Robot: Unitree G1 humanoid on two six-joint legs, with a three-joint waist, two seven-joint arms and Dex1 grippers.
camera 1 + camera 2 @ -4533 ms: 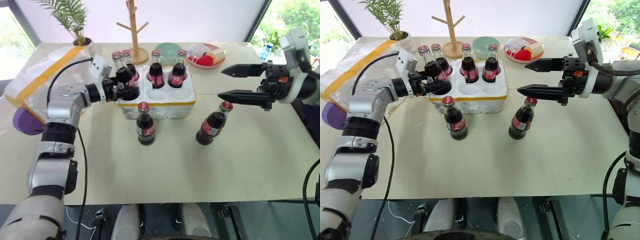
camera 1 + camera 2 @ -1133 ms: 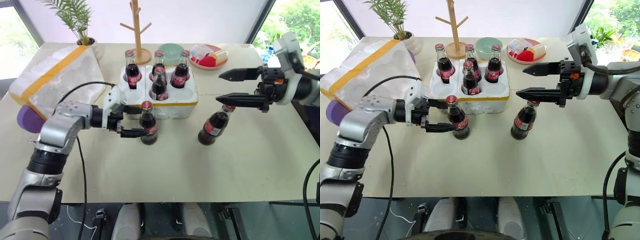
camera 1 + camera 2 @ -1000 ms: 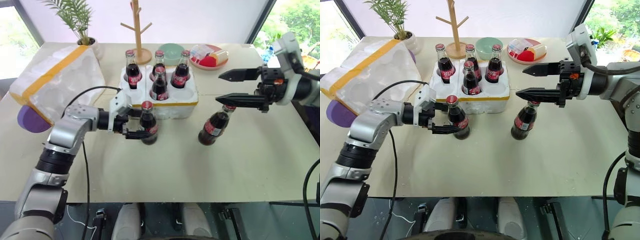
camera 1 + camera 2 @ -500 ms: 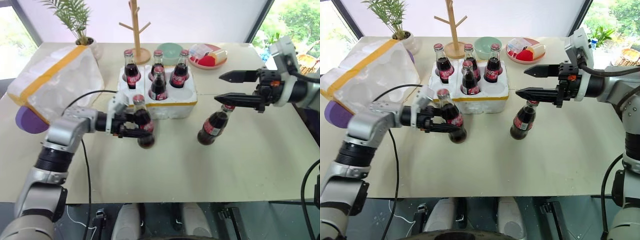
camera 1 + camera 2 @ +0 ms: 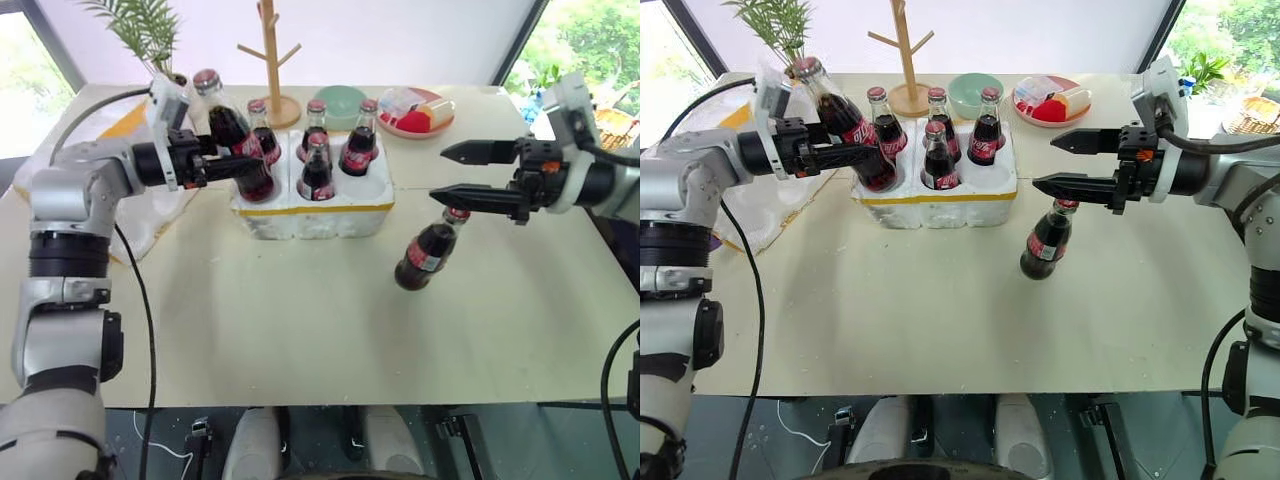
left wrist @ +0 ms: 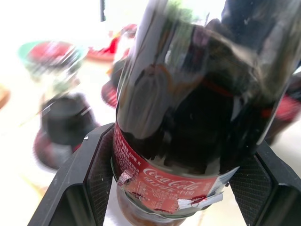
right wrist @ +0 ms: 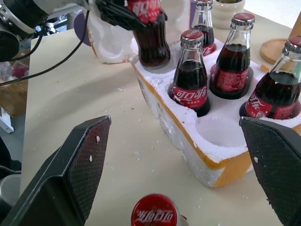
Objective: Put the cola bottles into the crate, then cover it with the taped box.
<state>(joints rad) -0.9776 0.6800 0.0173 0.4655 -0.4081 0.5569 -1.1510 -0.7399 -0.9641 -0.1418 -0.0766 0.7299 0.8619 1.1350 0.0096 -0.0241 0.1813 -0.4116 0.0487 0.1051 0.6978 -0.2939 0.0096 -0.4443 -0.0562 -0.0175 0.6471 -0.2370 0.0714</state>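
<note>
Glass, dark and red-labelled, sits clamped in the jaws of the left gripper (image 5: 215,160), which holds a tilted cola bottle (image 5: 232,142) over the crate (image 5: 315,205) at its 9 o'clock front corner, cap leaning away toward the taped box (image 5: 140,205). In the eye views the crate carries four upright bottles: three along the back row and one in the front middle well, leaving the front wells at either end free. One loose bottle (image 5: 427,248) stands on the surface (image 5: 330,320) at about 4 o'clock from the crate, under the right gripper (image 5: 470,172), whose jaws stand wide and hold nothing. A green bowl (image 5: 335,100) and a red plate (image 5: 412,110) lie beyond the crate at 12 to 1 o'clock. The left wrist view shows both pads pressed against the label band, low on the bottle's body. The right wrist view looks across the crate: the held bottle's base hangs at the far front well, an open well (image 7: 216,132) lies nearest, and the loose bottle's red cap (image 7: 153,212) sits at the near edge. To do this step well, I would bring the bottle upright before lowering it, centre its base over the free well, keep its shoulder clear of the neighbouring bottle, and let go only once the base is seated, since the foam rim looks crumbly.
</note>
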